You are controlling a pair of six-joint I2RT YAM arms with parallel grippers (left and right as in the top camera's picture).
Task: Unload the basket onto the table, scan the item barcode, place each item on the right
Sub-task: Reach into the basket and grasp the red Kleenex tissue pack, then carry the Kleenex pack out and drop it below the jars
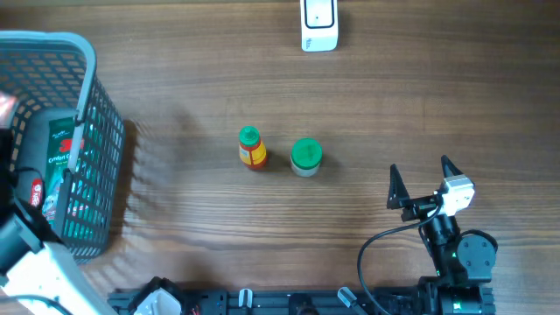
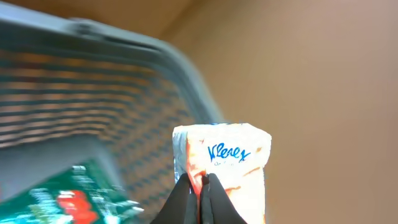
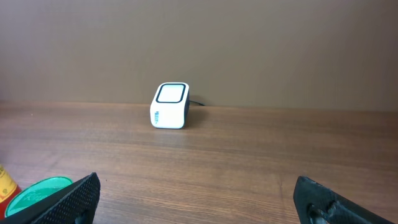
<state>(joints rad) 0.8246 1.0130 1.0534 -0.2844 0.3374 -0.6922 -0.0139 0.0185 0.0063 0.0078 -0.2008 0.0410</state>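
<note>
The step in hand looks like lifting the tissue pack out over the basket and carrying it to the table beside the green-lidded containers; the scanner stands far from the basket across the table. The left gripper has its fingers pressed together, pinching only a thin fold of wrapper at the pack's lower edge. The lift should therefore be slow, clear the basket rim, and end with the pack set down beside the containers. The pack is white and orange with blue lettering, soft and crinkly. Its barcode is not visible, probably on a hidden face. The right gripper, far from the basket, has its fingers spread wide and holds nothing.
</note>
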